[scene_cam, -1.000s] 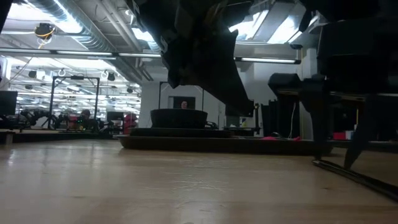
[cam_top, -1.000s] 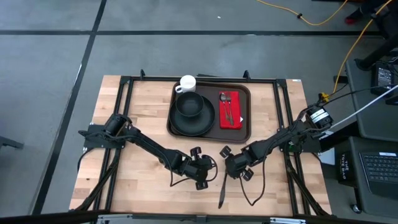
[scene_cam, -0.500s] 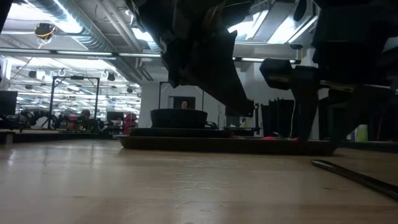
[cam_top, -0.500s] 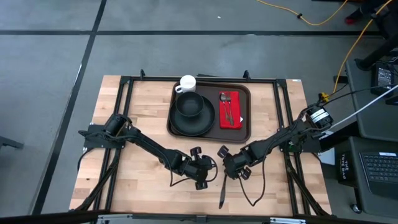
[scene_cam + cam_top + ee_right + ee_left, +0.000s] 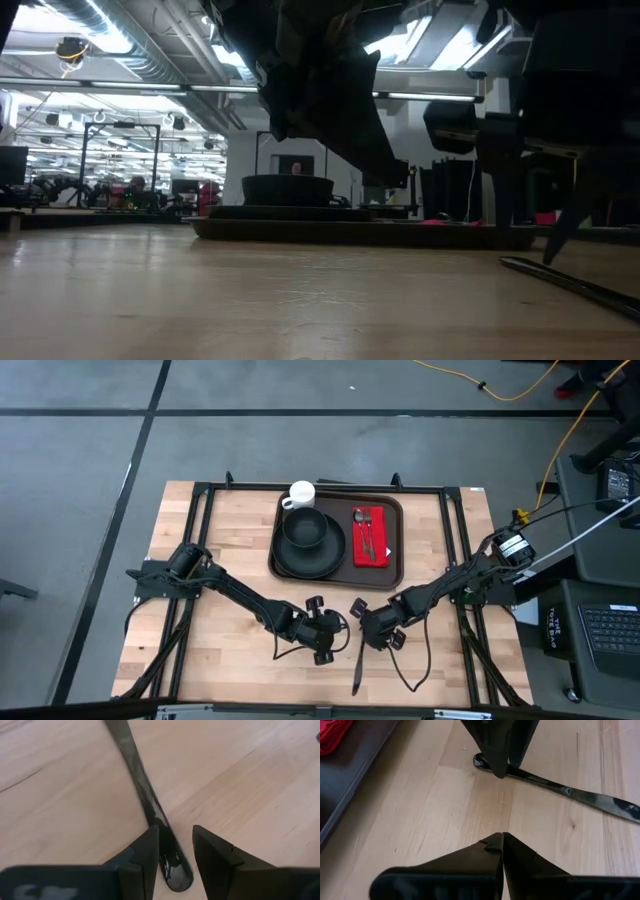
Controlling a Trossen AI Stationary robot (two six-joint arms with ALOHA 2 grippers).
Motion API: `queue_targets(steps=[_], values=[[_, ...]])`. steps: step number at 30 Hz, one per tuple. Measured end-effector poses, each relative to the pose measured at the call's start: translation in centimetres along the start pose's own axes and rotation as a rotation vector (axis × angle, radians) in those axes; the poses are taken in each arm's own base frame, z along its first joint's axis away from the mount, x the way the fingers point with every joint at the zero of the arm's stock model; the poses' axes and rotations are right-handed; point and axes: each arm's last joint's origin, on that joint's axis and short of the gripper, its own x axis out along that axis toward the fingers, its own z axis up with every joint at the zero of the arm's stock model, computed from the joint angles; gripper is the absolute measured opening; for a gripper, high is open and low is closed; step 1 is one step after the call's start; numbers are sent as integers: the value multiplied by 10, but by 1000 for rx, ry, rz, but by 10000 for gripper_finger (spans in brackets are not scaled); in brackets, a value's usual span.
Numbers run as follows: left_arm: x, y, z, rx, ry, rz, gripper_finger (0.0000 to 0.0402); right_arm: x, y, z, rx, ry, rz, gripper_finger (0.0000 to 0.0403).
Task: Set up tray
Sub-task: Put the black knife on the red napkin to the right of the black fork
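Observation:
A dark knife (image 5: 356,668) lies flat on the wooden table, near its near edge. My right gripper (image 5: 175,832) is open and points down over the knife's far, rounded end (image 5: 172,870), with one finger on each side of it. My left gripper (image 5: 501,836) is shut, just left of that spot in the high view (image 5: 340,630), touching nothing. The dark brown tray (image 5: 394,565) sits at the far middle of the table. It holds a black plate with a bowl (image 5: 305,530) and a red napkin (image 5: 378,545) with cutlery on it. My right gripper comes down from above over the knife's far end (image 5: 479,761), its fingers (image 5: 145,852) standing across the handle, one on each side. Whether they touch the metal I cannot tell. The knife lies flat on the table.
A white cup (image 5: 301,493) stands at the tray's far left corner. Black frame rails (image 5: 195,550) run along the table's left and right sides. Bare wood (image 5: 220,530) spreads left of the tray and along the near edge around the knife.
My right gripper has shifted slightly toward the table's left over the knife's far end, rising a little and coming down again. The knife has stayed where it was.

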Motion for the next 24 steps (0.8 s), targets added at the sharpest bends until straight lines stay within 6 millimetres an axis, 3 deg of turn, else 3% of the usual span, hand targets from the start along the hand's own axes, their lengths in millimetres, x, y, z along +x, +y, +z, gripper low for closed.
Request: queue_targets(steps=[24], values=[[0, -1, 0, 0, 13, -24, 3, 12, 1, 2, -57, -40, 48, 124]])
